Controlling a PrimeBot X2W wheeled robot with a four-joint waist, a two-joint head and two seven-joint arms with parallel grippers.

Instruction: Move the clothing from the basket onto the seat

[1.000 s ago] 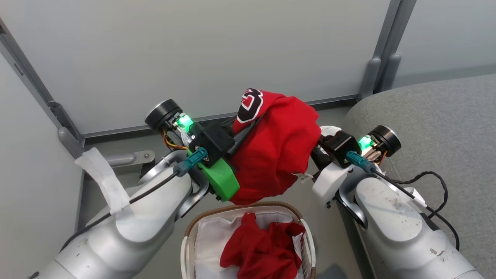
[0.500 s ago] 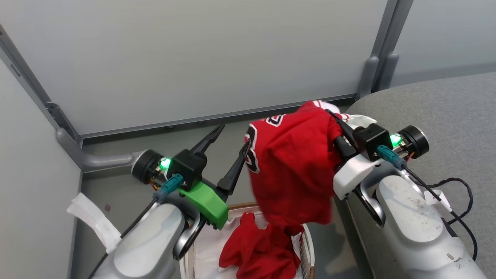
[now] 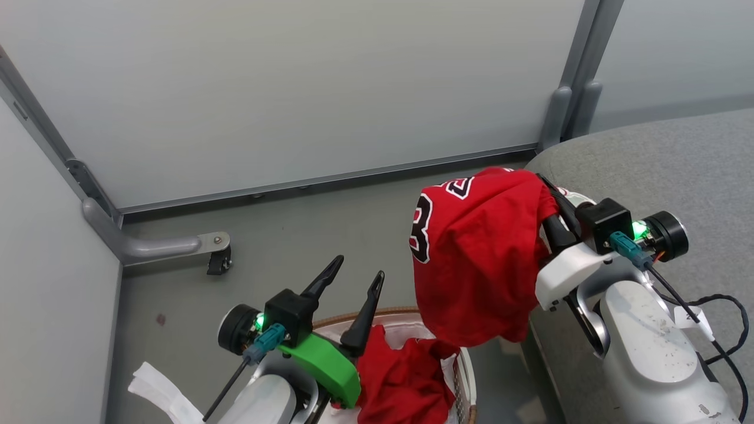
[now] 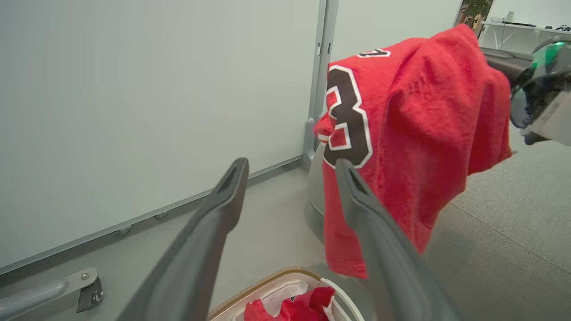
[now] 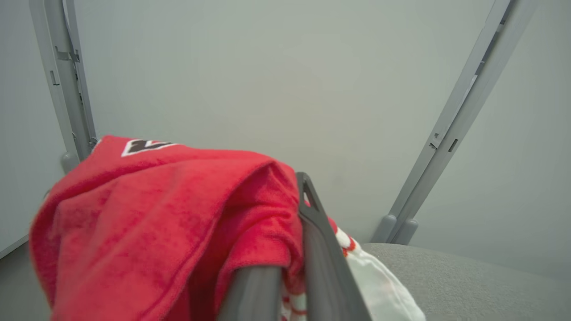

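Jersey [image 3: 477, 271] is hanging from clenched right gripper [image 3: 546, 191], left gripper [image 3: 359, 266] splayed empty, low hem risking a basket [image 3: 466, 388] snag.

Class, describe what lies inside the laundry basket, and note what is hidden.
Inside the basket lie a crumpled red jersey and a white liner. They cover the bottom, so anything underneath cannot be seen.

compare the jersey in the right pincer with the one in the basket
The held jersey is clamped in the shut right pincer; the basket jersey is gripped by nothing. The held jersey hangs in the air; the basket jersey lies crumpled in the basket. Both are bright red.
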